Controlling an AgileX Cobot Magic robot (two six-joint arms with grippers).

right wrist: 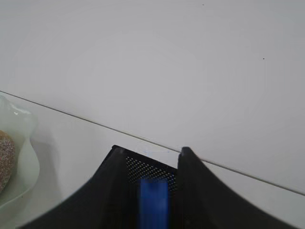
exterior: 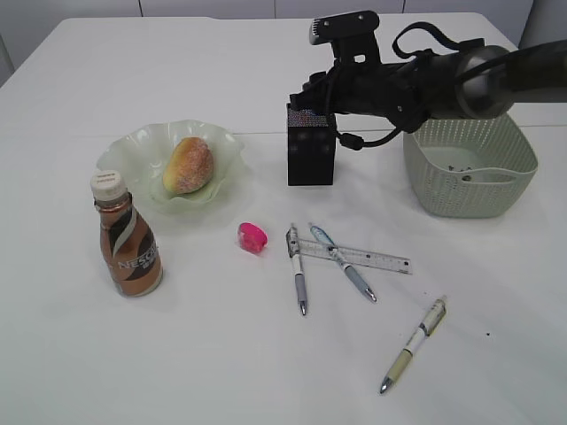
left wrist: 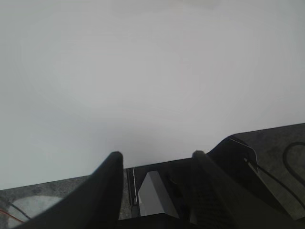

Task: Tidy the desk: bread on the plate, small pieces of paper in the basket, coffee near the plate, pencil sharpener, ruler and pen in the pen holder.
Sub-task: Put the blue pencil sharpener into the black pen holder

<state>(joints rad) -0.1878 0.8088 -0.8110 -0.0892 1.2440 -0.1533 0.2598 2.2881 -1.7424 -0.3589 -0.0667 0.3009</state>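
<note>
Pen stands upright between parted right end effector fingers over pen holder.

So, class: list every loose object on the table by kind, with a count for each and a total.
Pens: 3
Ruler: 1
Pink pencil sharpener: 1
Bread: 1
Plate: 1
Coffee bottle: 1
Black pen holder: 1
Basket: 1
Total: 10
</note>
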